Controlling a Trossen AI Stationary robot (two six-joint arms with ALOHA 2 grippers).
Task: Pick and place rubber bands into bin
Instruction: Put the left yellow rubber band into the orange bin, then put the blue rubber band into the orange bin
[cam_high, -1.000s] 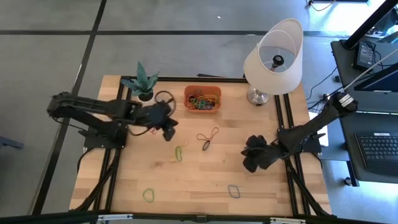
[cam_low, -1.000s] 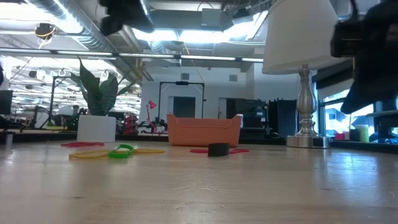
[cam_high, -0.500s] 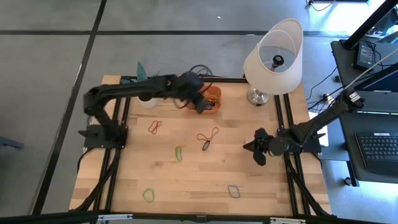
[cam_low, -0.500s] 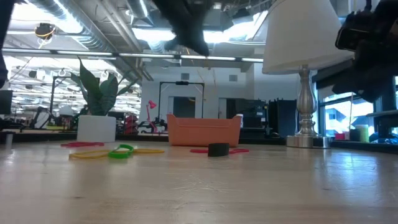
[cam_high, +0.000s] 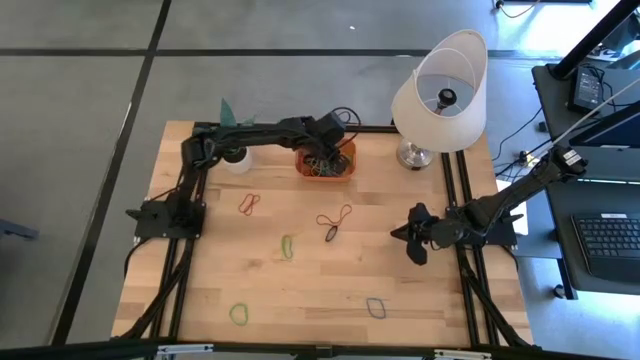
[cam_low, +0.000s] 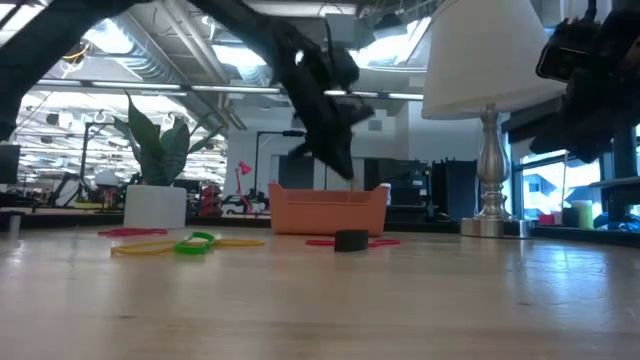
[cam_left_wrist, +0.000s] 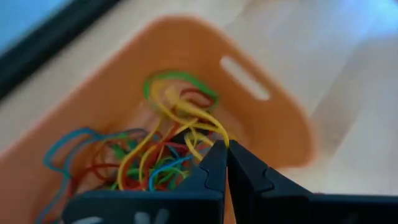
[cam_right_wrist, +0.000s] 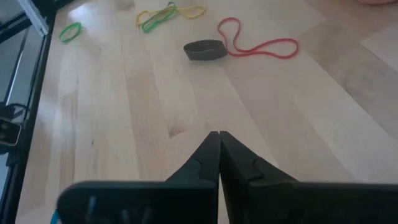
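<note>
Tabletop bin (cam_high: 325, 160) lies under left claw (cam_high: 335, 152).

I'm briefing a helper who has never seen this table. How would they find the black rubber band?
Start at the orange bin at the table's far edge, beside the lamp. Come toward the middle of the table to the long red band; the black band lies at its bend. It is the only dark, short, thick loop there.

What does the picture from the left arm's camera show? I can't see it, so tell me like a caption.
The left gripper, its two dark fingers pressed shut, hangs over the orange bin. Inside the bin lies a tangled pile of rubber bands in yellow, red, green and blue. Pale wooden table shows beside the bin.
</note>
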